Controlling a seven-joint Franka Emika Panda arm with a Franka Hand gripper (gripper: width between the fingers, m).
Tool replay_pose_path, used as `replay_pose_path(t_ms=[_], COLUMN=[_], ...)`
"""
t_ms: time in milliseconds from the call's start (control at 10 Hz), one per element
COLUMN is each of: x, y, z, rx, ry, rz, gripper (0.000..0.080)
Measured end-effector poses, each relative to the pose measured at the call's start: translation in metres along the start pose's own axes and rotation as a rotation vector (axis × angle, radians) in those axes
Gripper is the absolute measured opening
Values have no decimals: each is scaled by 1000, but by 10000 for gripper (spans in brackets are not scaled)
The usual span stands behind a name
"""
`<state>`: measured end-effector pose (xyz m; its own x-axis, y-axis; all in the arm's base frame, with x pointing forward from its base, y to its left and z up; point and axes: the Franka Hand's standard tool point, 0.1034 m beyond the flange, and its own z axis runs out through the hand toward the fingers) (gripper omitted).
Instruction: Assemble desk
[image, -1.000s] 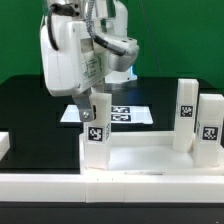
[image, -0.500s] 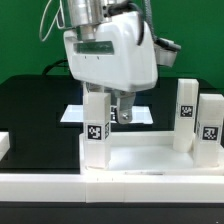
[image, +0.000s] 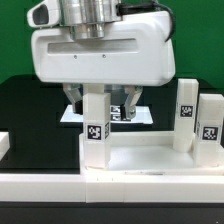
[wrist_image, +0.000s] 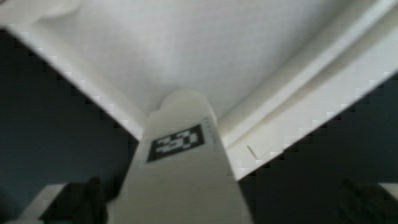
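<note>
The tabletop panel (image: 140, 165) lies flat near the front of the black desk (image: 25, 100), rim upward, and one square leg (image: 96, 128) stands upright in its corner socket on the exterior view's left, its black-and-white tag facing the camera. Two more legs (image: 187, 115) stand upright toward the exterior view's right, one at the panel's far corner and another (image: 210, 122) just beside it; whether they sit in sockets or merely rest there cannot be told. The gripper (image: 98, 100) hangs directly above the left leg with its jaws spread wide, one on each side of the post's top and apparently not pressing on it. The wrist view looks straight down the same leg (wrist_image: 178, 150) to the panel (wrist_image: 196, 55) beneath. Behind the arm the marker board (image: 140, 115) lies flat on the desk. The step in hand looks like seating or screwing this leg into its socket. The next move probably calls for closing squarely on the post and turning it without tilting it.
</note>
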<state>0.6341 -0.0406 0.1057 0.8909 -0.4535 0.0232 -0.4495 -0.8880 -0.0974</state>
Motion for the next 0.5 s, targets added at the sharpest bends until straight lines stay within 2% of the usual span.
replay_pose_path(t_ms=[100,200,300,400,500], x=[-1,-1,-1,-1,-1], y=[-1,0,0,-1,4], z=[1,1,1,2,3], rx=[7,7,6,7,-1], ry=[0,0,0,-1,-3], rz=[64,82,90,163,251], gripper=[648,523,523,385,303])
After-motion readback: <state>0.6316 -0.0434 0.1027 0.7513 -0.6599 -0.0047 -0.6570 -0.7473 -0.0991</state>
